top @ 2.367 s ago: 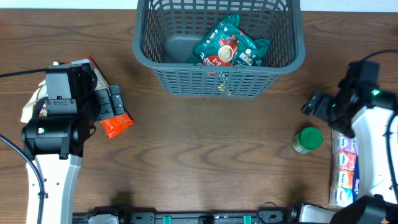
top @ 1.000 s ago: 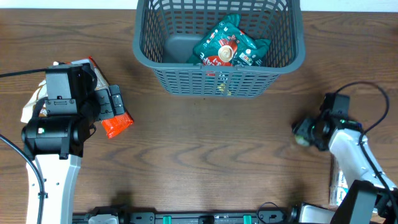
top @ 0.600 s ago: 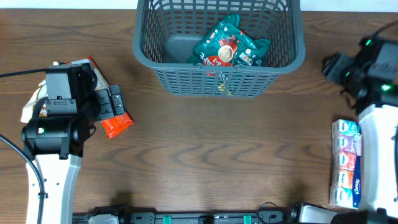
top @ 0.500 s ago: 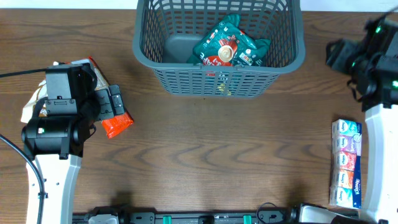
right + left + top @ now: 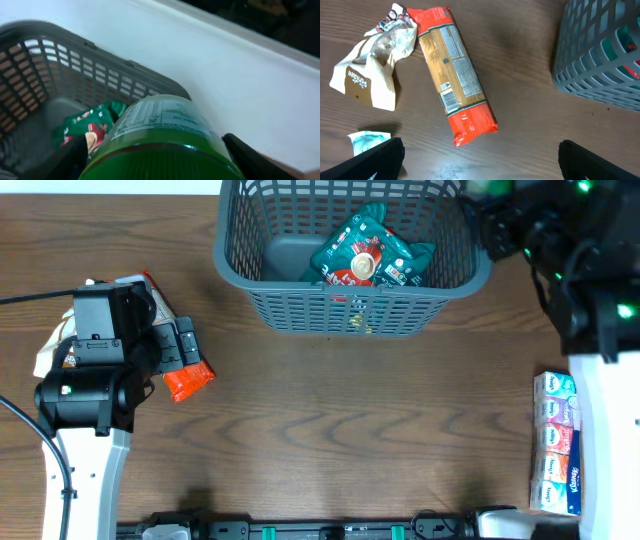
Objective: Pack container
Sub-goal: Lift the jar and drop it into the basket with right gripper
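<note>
The dark grey slotted basket (image 5: 240, 255) stands at the table's far middle and holds green snack packets (image 5: 370, 252). My right gripper (image 5: 486, 202) is shut on a green jar (image 5: 160, 135) with a ribbed green lid, and holds it above the basket's right rim (image 5: 75, 65). A green packet (image 5: 82, 127) lies below it. My left gripper (image 5: 186, 345) is open and empty, high over the table beside a red-and-orange packet (image 5: 452, 82). In the left wrist view the gripper (image 5: 480, 167) shows only its two dark fingertips (image 5: 370, 162).
A beige paper bag (image 5: 370, 70) and a teal packet (image 5: 367, 141) lie left of the red packet. The basket's corner (image 5: 605, 55) is at the right of the left wrist view. A row of tissue packs (image 5: 558, 442) lies at the table's right edge.
My right gripper came down on the green jar at the table's right, took hold of it, and carried it up to the basket's right rim. The left arm has not moved.
</note>
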Robot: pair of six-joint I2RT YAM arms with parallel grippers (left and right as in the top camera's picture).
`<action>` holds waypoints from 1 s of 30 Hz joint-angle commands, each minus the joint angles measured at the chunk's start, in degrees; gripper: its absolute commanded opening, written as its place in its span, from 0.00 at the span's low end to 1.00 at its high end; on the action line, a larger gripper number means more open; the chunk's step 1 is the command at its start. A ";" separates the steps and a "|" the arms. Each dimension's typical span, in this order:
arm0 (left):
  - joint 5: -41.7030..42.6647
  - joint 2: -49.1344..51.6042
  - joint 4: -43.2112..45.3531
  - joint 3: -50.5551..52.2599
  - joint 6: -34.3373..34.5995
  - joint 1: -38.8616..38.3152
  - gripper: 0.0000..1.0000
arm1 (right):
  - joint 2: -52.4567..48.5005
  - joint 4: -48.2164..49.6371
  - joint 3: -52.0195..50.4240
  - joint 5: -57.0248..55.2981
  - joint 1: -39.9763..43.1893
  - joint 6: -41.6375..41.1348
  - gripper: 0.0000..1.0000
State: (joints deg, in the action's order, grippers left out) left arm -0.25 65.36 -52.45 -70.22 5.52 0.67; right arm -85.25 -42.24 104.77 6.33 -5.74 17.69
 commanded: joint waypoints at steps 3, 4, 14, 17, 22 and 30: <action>-0.46 -0.42 0.02 -1.11 -1.44 0.28 0.99 | -9.75 2.95 0.50 0.70 -0.87 1.79 0.01; -0.46 -0.42 0.02 -1.11 -1.42 0.28 0.99 | -11.41 3.93 0.57 0.79 -1.20 0.98 0.01; -0.46 -0.42 -0.22 -1.11 -1.42 0.28 0.99 | -23.45 3.54 1.46 0.76 -3.98 -3.37 0.01; -0.46 -0.42 -0.28 -1.11 -1.42 0.28 0.99 | -26.10 1.66 1.46 0.76 -3.98 -4.11 0.01; -0.46 -0.42 -0.31 -1.11 -1.42 0.28 0.99 | -30.49 -1.51 1.44 0.66 -3.89 -4.68 0.01; -0.46 -0.42 -0.85 -1.11 -1.42 0.28 0.99 | -32.04 -0.57 1.49 -1.86 -3.89 -6.58 0.01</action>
State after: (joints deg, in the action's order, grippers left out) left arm -0.25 65.36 -52.77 -70.22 4.60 0.67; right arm -117.62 -43.38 104.95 6.15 -9.45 12.71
